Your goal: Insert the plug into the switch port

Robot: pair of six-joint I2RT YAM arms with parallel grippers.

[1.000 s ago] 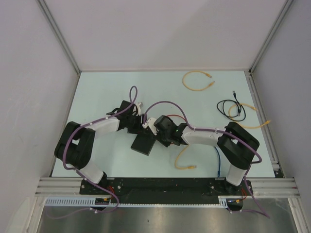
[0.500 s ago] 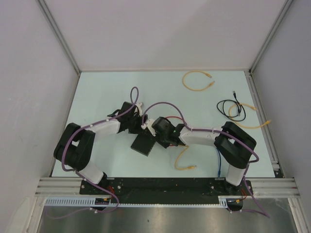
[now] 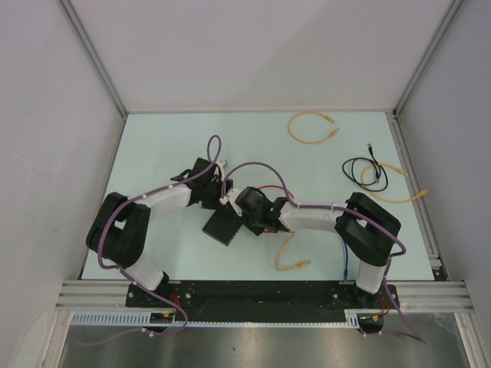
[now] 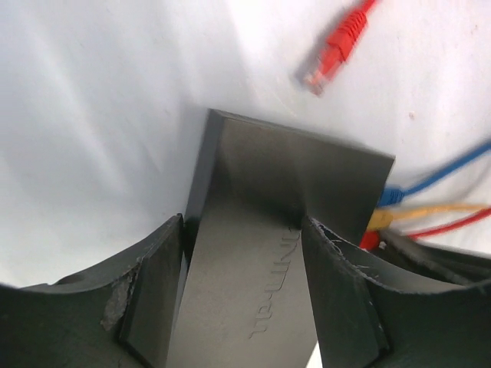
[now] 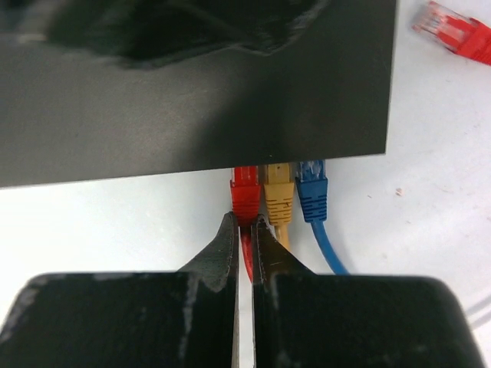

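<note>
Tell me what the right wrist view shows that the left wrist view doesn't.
Only the right wrist: the right gripper pinched shut on the red cable just behind the red plug, which sits at the edge of the switch in line with the yellow plug and blue plug. Only the left wrist: the left gripper clamping the switch by its two sides, and raised lettering on its top. Both: the switch, the red cable, yellow cable and blue cable, and a loose red plug lying apart.

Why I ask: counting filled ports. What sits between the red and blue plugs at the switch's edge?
A yellow plug, side by side with the red plug and the blue plug along the switch's edge, as the right wrist view shows.
</note>
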